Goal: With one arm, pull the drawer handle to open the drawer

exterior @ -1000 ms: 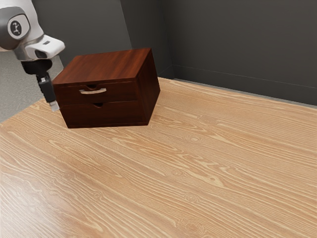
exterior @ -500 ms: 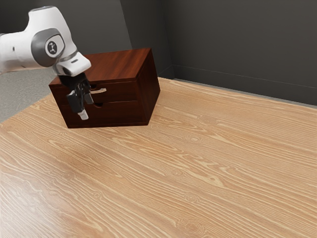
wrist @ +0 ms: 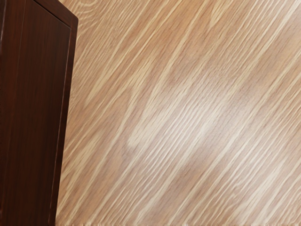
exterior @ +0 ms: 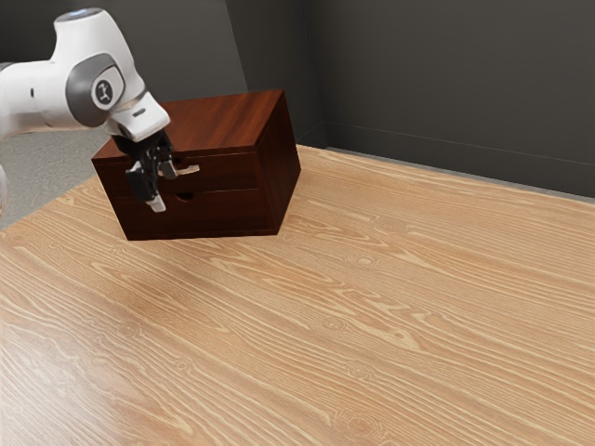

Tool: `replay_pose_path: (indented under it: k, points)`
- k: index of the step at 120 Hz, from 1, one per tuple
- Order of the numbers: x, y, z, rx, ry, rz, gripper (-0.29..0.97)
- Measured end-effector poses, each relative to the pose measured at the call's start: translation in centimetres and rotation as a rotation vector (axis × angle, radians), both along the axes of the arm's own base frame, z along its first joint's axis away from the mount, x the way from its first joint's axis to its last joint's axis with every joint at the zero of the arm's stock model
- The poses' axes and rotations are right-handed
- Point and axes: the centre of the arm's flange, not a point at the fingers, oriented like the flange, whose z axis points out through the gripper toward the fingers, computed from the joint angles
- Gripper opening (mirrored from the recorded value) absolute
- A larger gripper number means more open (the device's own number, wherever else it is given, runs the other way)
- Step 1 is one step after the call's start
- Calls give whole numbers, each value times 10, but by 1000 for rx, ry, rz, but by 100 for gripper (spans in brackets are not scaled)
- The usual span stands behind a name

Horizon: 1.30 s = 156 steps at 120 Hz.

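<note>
- Your gripper [exterior: 156, 184] has swung over from beside the cabinet [exterior: 218, 121] to the front of the top drawer [exterior: 228, 171].
- In the last half second it rises a bit and now sits at the pale handle [exterior: 189, 170], at its end on the exterior view's left.
- Pincer wide or clamped: you can't tell, as it overlaps the handle.
- The drawer still looks flush with the cabinet, so not opened.
- The cabinet stands on the table [exterior: 372, 307], on the exterior view's left.
- The approach looks about done; confirming the grip and pulling are probably what's left.

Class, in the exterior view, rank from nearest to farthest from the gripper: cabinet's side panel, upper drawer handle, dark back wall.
1. upper drawer handle, beside the gripper on the front.
2. cabinet's side panel, toward the exterior view's right.
3. dark back wall, far behind the table.
</note>
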Motion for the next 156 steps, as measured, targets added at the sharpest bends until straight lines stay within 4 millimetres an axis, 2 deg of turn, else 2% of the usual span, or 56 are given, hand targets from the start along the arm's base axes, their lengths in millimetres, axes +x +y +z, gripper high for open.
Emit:
replay_pose_path:
  k: [84, 99, 156]
  points:
    - [27, 17, -3, 104, -143, 12, 68]
    - [30, 20, -11, 107, -143, 16, 68]
    - [32, 26, -21, 116, -138, 24, 55]
